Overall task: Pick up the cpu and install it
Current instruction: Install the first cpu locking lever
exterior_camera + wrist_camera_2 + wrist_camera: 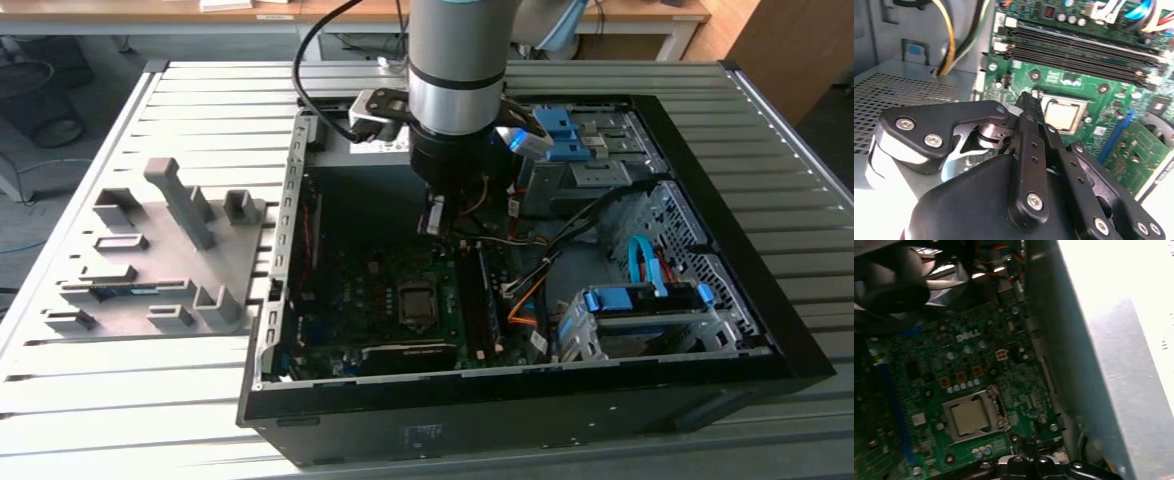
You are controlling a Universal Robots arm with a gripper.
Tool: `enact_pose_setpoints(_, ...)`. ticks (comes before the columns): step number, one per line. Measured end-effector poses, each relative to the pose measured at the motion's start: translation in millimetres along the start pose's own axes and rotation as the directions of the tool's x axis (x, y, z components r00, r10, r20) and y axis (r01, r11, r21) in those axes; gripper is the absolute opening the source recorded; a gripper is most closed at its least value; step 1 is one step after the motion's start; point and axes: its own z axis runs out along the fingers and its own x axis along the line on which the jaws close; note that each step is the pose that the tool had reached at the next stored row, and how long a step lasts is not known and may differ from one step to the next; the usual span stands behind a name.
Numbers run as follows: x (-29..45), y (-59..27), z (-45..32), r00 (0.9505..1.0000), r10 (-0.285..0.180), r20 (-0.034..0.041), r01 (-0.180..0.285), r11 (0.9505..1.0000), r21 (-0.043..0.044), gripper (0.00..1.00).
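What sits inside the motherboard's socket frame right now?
The cpu, silvery top up, lies flat inside the socket frame on the motherboard. Whatever lies beneath it is covered.

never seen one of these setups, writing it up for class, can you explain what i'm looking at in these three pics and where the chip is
This is a single robot arm reaching down into an open computer case that lies on a slatted table. The exterior view comes from a camera off the arm. The other two come from cameras riding near the arm's wrist, looking down at the green motherboard.

The black linkage in the second wrist view is the gripper. Its fingers look closed together, with nothing visibly between them.

The cpu, a small silvery square, sits in its socket on the motherboard in both wrist views, so it appears already placed. A grey parts holder lies at the exterior view's left.
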Motion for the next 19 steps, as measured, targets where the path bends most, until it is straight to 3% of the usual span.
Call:
enact_pose_setpoints(2, 1.0, -0.4, 0.1, 0.9999, -0.002, -0.0147, 0.002, 1.0000, 0.0052, 0.10)
enact_pose_setpoints(4, 3.2, -1.0, 0.4, 0.9998, -0.003, -0.0191, 0.003, 1.0000, 0.0064, 0.10)
enact_pose_setpoints(11, 17.0, -5.7, 5.4, 0.9997, -0.014, -0.0191, 0.014, 0.9999, 0.0064, 0.10)
enact_pose_setpoints(15, 17.6, -5.9, 8.4, 0.9980, -0.060, -0.0191, 0.060, 0.9982, 0.0074, 0.10)
enact_pose_setpoints(19, 17.6, -6.0, 12.7, 0.9931, -0.115, -0.0187, 0.116, 0.9932, 0.0098, 0.10)
